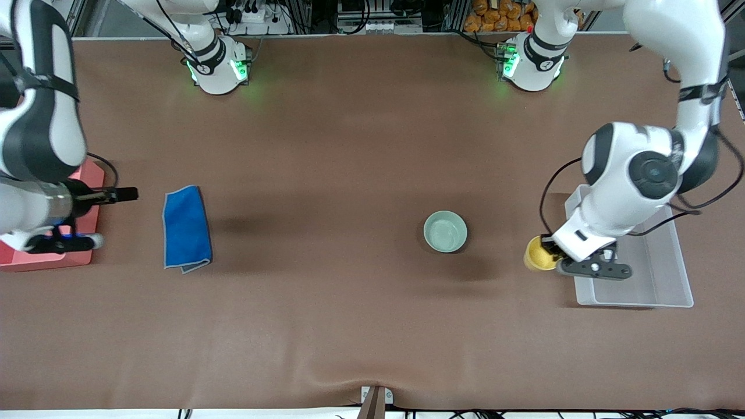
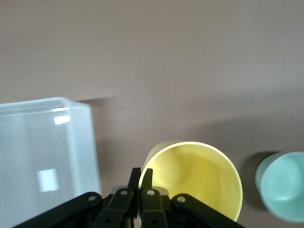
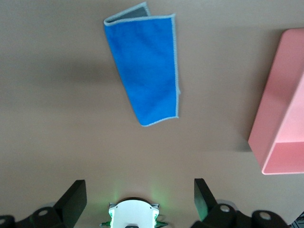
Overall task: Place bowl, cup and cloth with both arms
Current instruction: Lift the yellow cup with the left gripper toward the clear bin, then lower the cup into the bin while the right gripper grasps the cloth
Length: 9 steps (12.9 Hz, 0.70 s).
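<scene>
The yellow cup (image 1: 535, 255) is pinched at its rim by my left gripper (image 1: 550, 251), one finger inside and one outside, right beside the clear bin (image 1: 669, 279) on the side toward the bowl. In the left wrist view the cup (image 2: 199, 175) sits at my shut left gripper (image 2: 141, 176). The mint-green bowl (image 1: 445, 231) stands empty on the table mid-way toward the left arm's end, and also shows in the left wrist view (image 2: 285, 185). The blue cloth (image 1: 186, 228) lies folded near the right arm's end, seen too in the right wrist view (image 3: 147, 71). My right gripper (image 1: 124, 194) is open and empty between the cloth and the pink tray.
The clear plastic bin (image 2: 42, 156) is at the left arm's end of the table and looks empty. A pink tray (image 1: 87, 256) sits at the right arm's end under my right arm, and shows in the right wrist view (image 3: 285, 118). Brown mat covers the table.
</scene>
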### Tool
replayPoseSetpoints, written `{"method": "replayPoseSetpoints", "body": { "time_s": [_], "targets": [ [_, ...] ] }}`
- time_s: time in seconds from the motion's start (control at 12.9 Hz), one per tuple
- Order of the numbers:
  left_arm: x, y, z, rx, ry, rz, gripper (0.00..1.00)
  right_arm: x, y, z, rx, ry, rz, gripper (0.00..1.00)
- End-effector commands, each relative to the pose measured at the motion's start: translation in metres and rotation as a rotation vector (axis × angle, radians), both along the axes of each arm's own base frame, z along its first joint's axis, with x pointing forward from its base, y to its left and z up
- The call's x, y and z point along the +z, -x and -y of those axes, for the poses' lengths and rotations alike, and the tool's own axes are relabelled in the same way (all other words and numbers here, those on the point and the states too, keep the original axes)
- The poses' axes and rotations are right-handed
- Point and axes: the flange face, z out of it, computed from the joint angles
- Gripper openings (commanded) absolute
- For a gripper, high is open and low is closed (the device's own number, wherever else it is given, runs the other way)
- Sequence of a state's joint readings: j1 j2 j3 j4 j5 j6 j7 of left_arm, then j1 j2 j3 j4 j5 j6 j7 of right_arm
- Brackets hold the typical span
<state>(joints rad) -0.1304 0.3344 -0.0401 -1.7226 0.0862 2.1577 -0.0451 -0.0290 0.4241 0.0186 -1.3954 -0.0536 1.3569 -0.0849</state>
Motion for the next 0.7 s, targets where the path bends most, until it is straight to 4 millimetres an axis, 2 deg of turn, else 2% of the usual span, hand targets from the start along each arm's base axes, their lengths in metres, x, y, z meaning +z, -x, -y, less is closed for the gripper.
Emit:
{"method": "replayPoseSetpoints", "body": {
  "time_s": [0.0,0.08,0.15,0.31,0.46,0.62],
  "targets": [
    [0.041,0.016,-0.056,-0.062,-0.042,-0.034,0.00,-0.022,-0.004,-0.006,0.019,-0.003,0.040,1.00],
    [0.050,0.019,-0.080,-0.083,-0.048,-0.040,0.00,-0.032,-0.010,-0.006,0.023,-0.005,0.075,1.00],
    [0.051,0.020,-0.103,-0.120,-0.053,-0.059,0.00,-0.045,-0.015,-0.005,0.025,-0.003,0.097,1.00],
    [0.048,0.024,-0.159,-0.155,-0.046,-0.082,0.00,-0.085,-0.010,0.016,0.026,-0.017,0.097,1.00],
    [0.044,0.028,-0.194,-0.186,-0.038,-0.092,0.00,-0.113,-0.003,0.030,0.012,-0.022,0.123,1.00],
    [0.036,0.030,-0.221,-0.222,-0.024,-0.104,0.00,-0.145,0.009,0.034,0.026,-0.041,0.123,1.00]
  ]
}}
